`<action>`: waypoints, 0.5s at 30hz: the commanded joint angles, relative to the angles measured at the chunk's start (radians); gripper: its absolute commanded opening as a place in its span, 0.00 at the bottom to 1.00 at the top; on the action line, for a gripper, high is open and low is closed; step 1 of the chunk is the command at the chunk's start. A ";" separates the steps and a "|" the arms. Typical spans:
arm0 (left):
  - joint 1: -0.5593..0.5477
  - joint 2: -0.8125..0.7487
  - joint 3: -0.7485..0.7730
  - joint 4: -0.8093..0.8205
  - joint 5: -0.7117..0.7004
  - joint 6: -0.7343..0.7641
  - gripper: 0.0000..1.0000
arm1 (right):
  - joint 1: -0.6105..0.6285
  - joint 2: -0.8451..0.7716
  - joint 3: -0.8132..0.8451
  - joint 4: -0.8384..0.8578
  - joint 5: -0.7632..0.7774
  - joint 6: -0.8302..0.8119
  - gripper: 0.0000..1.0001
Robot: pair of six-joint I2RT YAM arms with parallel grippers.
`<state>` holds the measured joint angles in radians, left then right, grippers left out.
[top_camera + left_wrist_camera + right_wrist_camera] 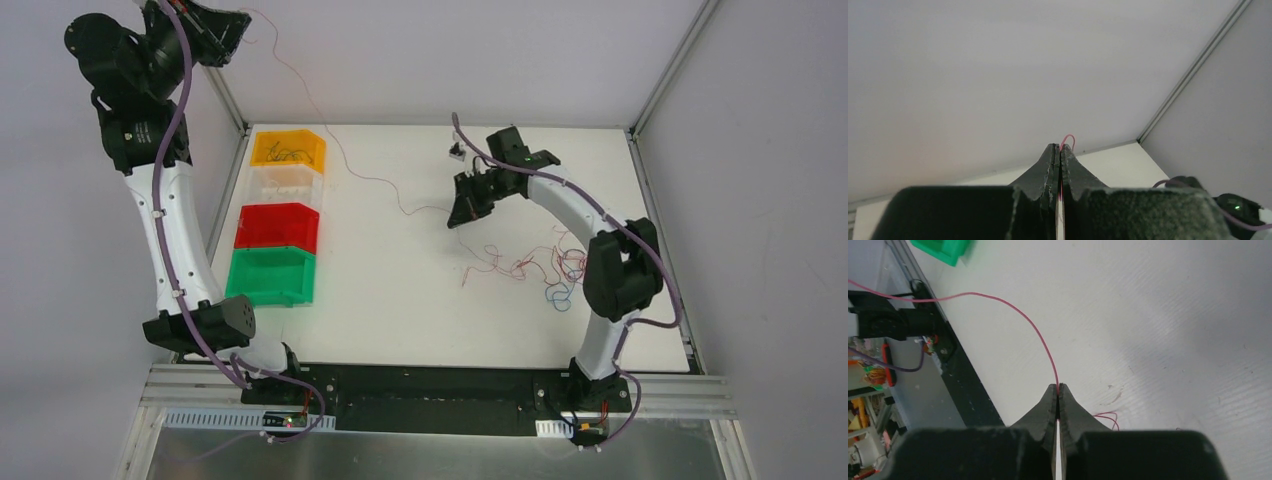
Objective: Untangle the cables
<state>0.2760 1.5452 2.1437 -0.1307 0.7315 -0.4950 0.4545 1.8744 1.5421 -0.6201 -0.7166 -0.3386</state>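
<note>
A thin red cable [340, 150] runs from my left gripper [243, 20], raised high at the far left, down across the table to my right gripper [455, 215] near the table's middle. Both grippers are shut on this cable. In the left wrist view a short red loop [1068, 138] sticks out of the closed fingertips [1058, 148]. In the right wrist view the red cable [1013, 307] leaves the closed tips [1058, 386] and curves away to the left. A loose tangle of red, blue and purple cables [545, 268] lies on the table beside the right arm.
Four bins stand in a column at the table's left: orange [288, 150] with wires inside, clear [286, 180], red [278, 226], green [272, 277]. The small dark object [456, 151] at the back is my right arm's wrist camera. Enclosure walls rise around the table [400, 300].
</note>
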 commanded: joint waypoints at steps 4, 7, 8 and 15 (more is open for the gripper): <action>-0.020 -0.108 -0.312 -0.025 0.012 0.217 0.00 | -0.021 -0.289 0.228 0.104 -0.141 0.391 0.00; -0.055 -0.136 -0.433 -0.071 0.042 0.231 0.00 | -0.017 -0.354 0.259 0.284 -0.118 0.576 0.00; -0.074 -0.145 -0.464 -0.076 0.056 0.227 0.00 | -0.016 -0.364 0.257 0.306 -0.105 0.593 0.00; -0.265 -0.187 -0.605 -0.090 0.123 0.259 0.00 | -0.025 -0.321 0.115 0.187 -0.042 0.491 0.00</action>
<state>0.0975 1.4460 1.5707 -0.2363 0.7681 -0.2932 0.4324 1.4578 1.7424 -0.3511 -0.7856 0.1246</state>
